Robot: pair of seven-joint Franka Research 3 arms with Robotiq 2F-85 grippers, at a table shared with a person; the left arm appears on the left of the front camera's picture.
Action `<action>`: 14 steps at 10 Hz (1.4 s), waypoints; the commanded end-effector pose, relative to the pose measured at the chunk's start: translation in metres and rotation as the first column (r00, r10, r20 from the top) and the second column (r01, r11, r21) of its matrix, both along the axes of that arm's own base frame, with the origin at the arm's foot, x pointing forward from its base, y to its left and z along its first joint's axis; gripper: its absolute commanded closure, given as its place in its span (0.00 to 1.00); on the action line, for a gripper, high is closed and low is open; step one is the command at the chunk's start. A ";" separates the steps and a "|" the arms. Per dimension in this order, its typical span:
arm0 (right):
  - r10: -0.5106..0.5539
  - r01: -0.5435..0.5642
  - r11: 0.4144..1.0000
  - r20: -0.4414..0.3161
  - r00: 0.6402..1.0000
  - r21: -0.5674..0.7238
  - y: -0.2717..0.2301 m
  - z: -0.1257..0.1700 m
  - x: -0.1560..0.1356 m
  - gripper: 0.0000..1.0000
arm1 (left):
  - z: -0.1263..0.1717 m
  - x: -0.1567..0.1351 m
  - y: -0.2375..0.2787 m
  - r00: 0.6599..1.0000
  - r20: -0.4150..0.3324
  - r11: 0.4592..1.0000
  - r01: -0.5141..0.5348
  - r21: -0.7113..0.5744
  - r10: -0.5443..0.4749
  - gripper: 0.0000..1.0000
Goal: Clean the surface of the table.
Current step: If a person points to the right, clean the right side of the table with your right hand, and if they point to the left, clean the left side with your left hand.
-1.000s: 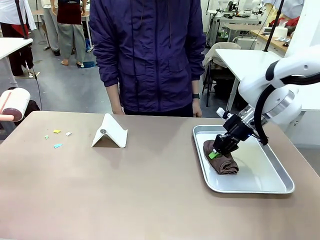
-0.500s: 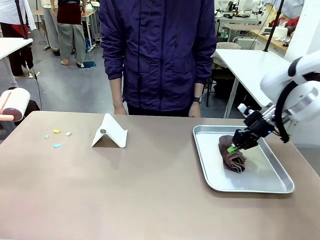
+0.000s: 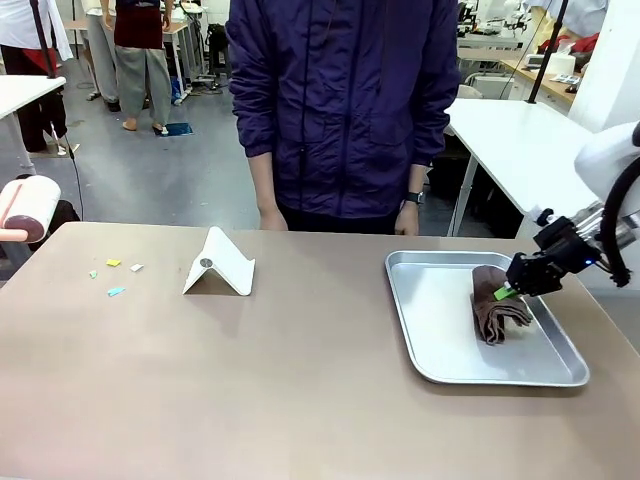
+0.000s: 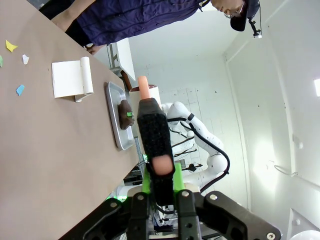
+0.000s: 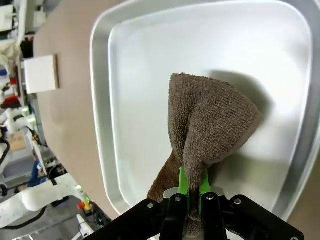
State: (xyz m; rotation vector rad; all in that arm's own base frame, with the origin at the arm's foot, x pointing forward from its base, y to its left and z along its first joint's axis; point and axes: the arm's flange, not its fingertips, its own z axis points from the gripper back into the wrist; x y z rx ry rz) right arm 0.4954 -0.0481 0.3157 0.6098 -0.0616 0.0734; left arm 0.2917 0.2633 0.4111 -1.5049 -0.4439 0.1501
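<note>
Brown terry cloth [image 3: 497, 312] is pinched between the green pads of the right gripper [image 3: 505, 292]. Its jaws are closed tight on a gathered fold, as the right wrist view shows plainly. The loose end of the cloth droops to the floor of a shallow metal tray [image 3: 440, 372], toward the tray's right side.

The left gripper [image 4: 161, 187] is clamped shut on a black, rough-textured handle [image 4: 152, 135] with a peach tip, which stands straight up between its fingers.

The tray sits on the right part of the table [image 3: 300, 390], with its right rim close to the table's right edge. It has rounded corners, a raised lip and a dull silver sheen. The table top is smooth, matte and brownish-taupe. Its whole near half and its middle lie bare, giving wide room for moving.

Toward the far left, a white folded stand [image 3: 220, 265] sits like a small tent. Left of it, a few small paper scraps [image 3: 115, 266] in yellow, white and pale blue lie scattered, well apart from the tray.

A person [image 3: 345, 100] in a dark purple jacket stands at the far edge, hands hanging just above the table's rim and touching nothing.
</note>
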 end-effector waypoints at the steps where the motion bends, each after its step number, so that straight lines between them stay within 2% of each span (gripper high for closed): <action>1: 0.017 -0.026 0.991 0.069 0.997 0.128 -0.010 0.014 -0.016 0.92 | 0.003 -0.004 -0.001 1.000 0.019 1.000 0.016 0.001 -0.016 1.00; 2: 0.023 -0.044 0.971 0.092 0.995 0.236 -0.017 0.023 -0.023 0.92 | 0.003 -0.004 -0.001 1.000 0.019 1.000 0.016 0.001 -0.016 1.00; 3: -0.021 -0.007 0.931 0.072 0.997 0.364 -0.029 0.033 -0.031 0.92 | 0.003 -0.004 -0.001 1.000 0.019 1.000 0.016 0.001 -0.016 1.00; 4: -0.046 0.012 0.883 0.061 0.997 0.469 -0.039 0.042 -0.041 0.92 | 0.003 -0.004 -0.001 1.000 0.019 1.000 0.016 0.001 -0.016 1.00; 5: -0.036 -0.015 0.812 0.076 0.996 0.583 -0.049 0.053 -0.055 0.92 | 0.003 -0.004 -0.001 1.000 0.019 1.000 0.016 0.001 -0.016 1.00; 6: -0.040 -0.024 0.767 0.084 0.996 0.641 -0.057 0.065 -0.071 0.92 | 0.003 -0.004 -0.001 1.000 0.019 1.000 0.016 0.001 -0.016 1.00; 7: -0.039 -0.055 0.732 0.123 0.992 0.679 -0.062 0.078 -0.091 0.92 | 0.003 -0.004 -0.001 1.000 0.019 1.000 0.016 0.001 -0.016 1.00; 8: -0.046 -0.065 0.736 0.145 0.988 0.674 -0.063 0.089 -0.109 0.92 | 0.003 -0.004 -0.001 1.000 0.019 1.000 0.016 0.001 -0.016 1.00; 9: -0.008 -0.134 0.723 0.202 0.979 0.678 -0.059 0.101 -0.129 0.92 | 0.003 -0.004 -0.001 1.000 0.019 1.000 0.016 0.001 -0.016 1.00; 11: 0.017 -0.197 0.751 0.279 0.960 0.630 -0.041 0.116 -0.157 0.92 | 0.003 -0.004 -0.001 1.000 0.019 1.000 0.016 0.001 -0.016 1.00; 12: 0.014 -0.196 0.765 0.288 0.958 0.614 -0.036 0.118 -0.163 0.92 | 0.003 -0.004 -0.001 1.000 0.019 1.000 0.016 0.001 -0.016 1.00; 13: 0.000 -0.151 0.727 0.221 0.975 0.670 -0.053 0.114 -0.139 0.92 | 0.003 -0.004 -0.001 1.000 0.019 1.000 0.016 0.001 -0.016 1.00; 14: 0.000 -0.151 0.727 0.221 0.975 0.670 -0.053 0.114 -0.139 0.92 | 0.003 -0.004 -0.001 1.000 0.019 1.000 0.016 0.001 -0.016 1.00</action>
